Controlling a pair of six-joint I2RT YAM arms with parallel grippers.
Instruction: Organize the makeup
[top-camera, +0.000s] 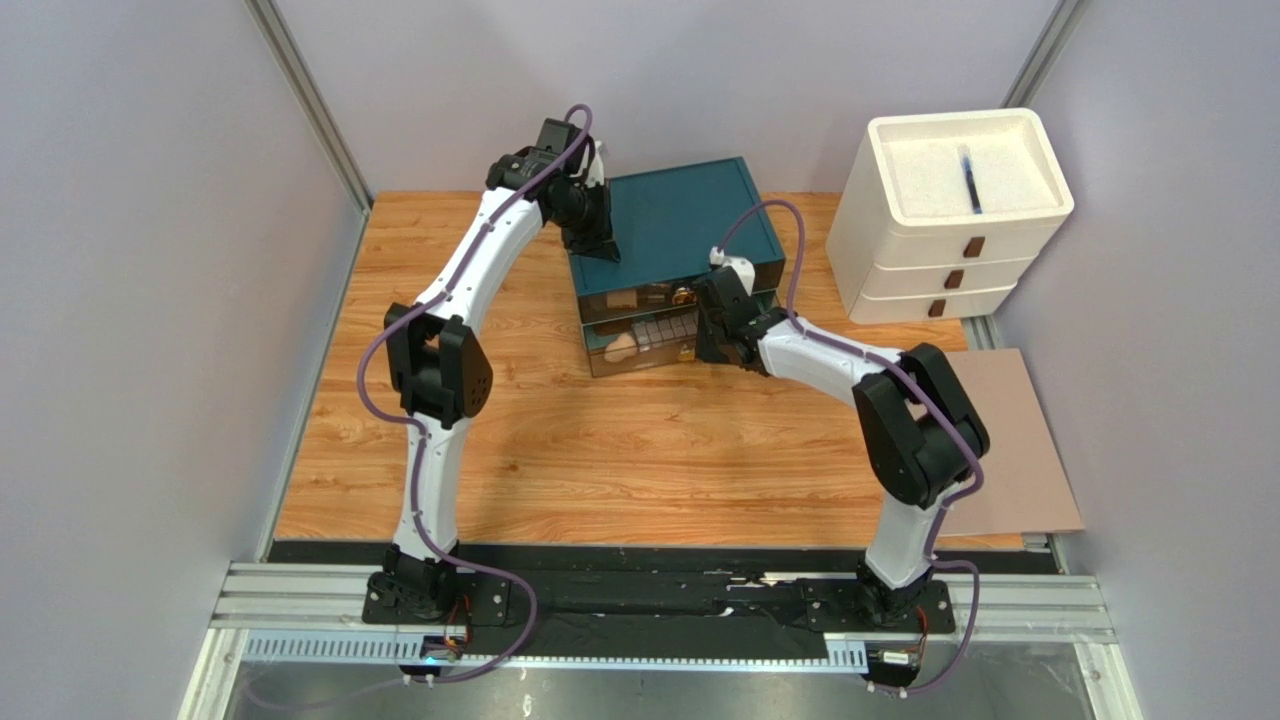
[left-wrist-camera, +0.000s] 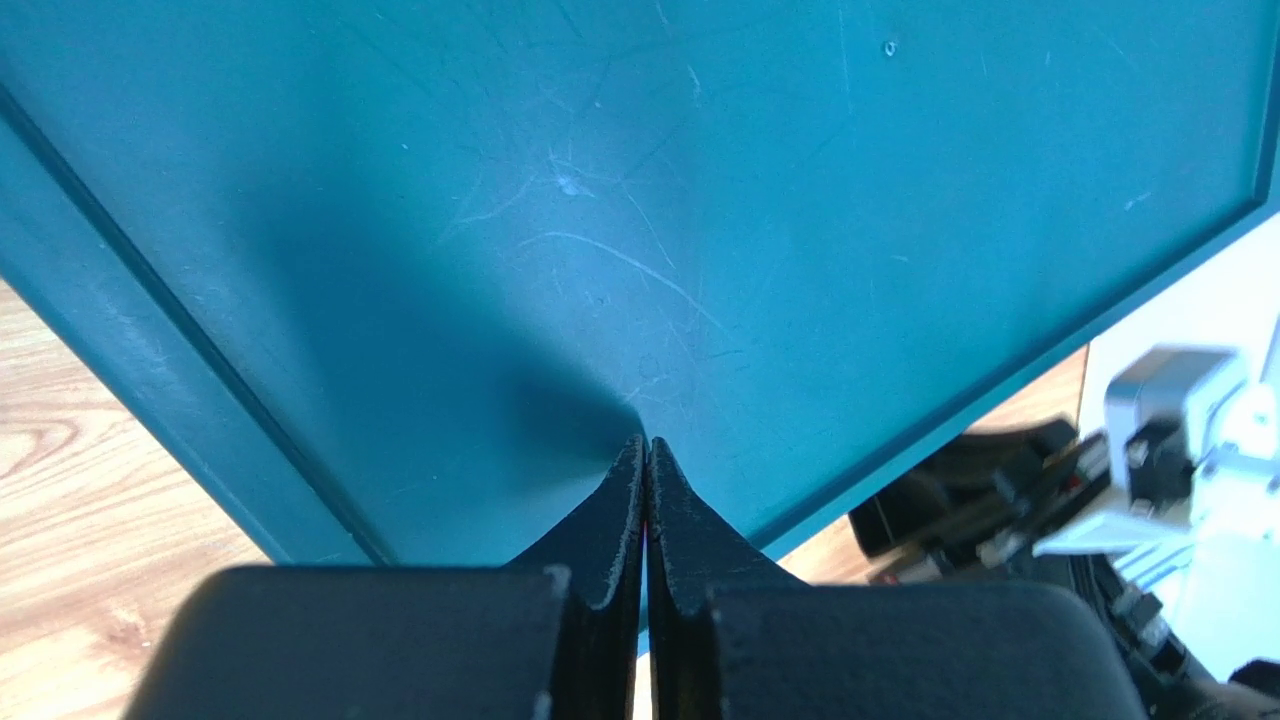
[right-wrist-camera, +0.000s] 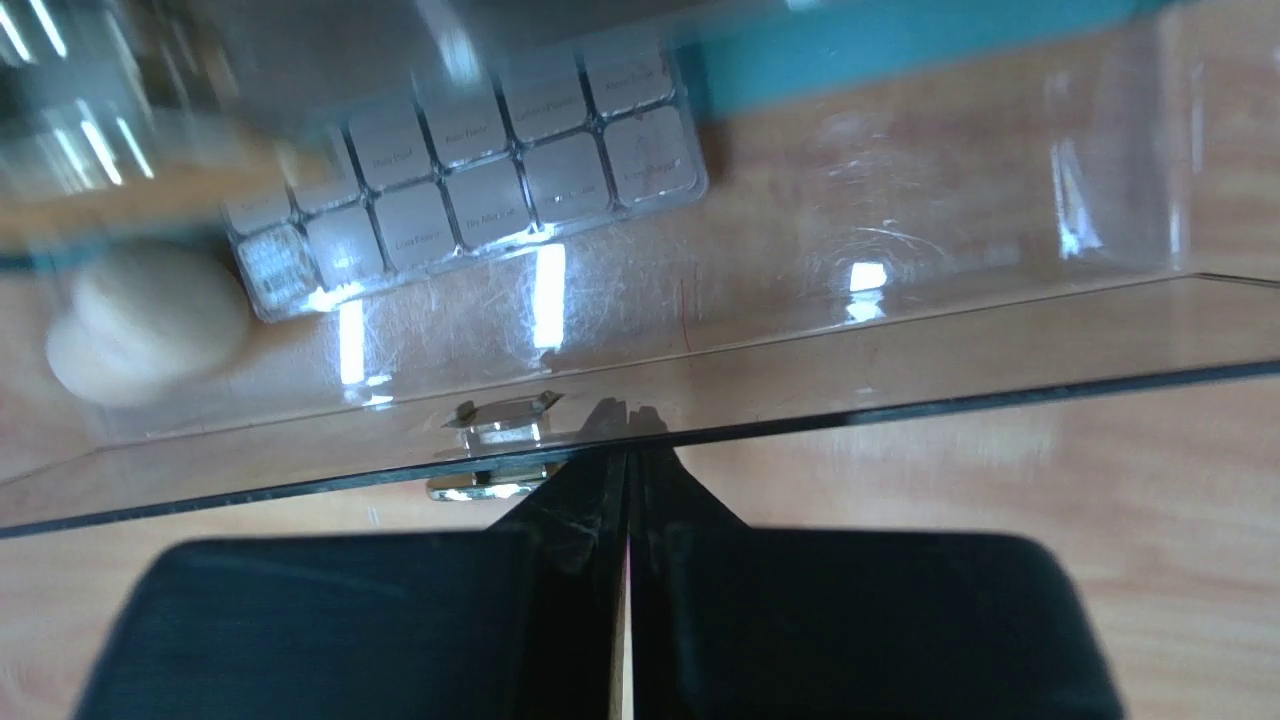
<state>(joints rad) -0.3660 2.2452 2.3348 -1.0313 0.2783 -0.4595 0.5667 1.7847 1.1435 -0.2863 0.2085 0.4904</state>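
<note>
The teal drawer box (top-camera: 684, 225) stands at the back middle of the table. My left gripper (top-camera: 591, 243) is shut with its tips pressed on the box's top (left-wrist-camera: 751, 225) near its left front corner; in the left wrist view the tips (left-wrist-camera: 646, 446) meet with nothing between them. My right gripper (top-camera: 706, 339) is shut at the clear front of the lower drawer (right-wrist-camera: 902, 323), just right of its small metal handle (right-wrist-camera: 489, 446). Inside the drawer lie the grey gridded palette (right-wrist-camera: 481, 165) and one beige sponge (right-wrist-camera: 143, 323). The tubes and the second sponge do not show clearly.
A white drawer unit (top-camera: 954, 210) stands at the back right. A flat brown mat (top-camera: 1029, 450) lies at the right edge of the wooden table (top-camera: 601, 450). Grey walls close in on both sides.
</note>
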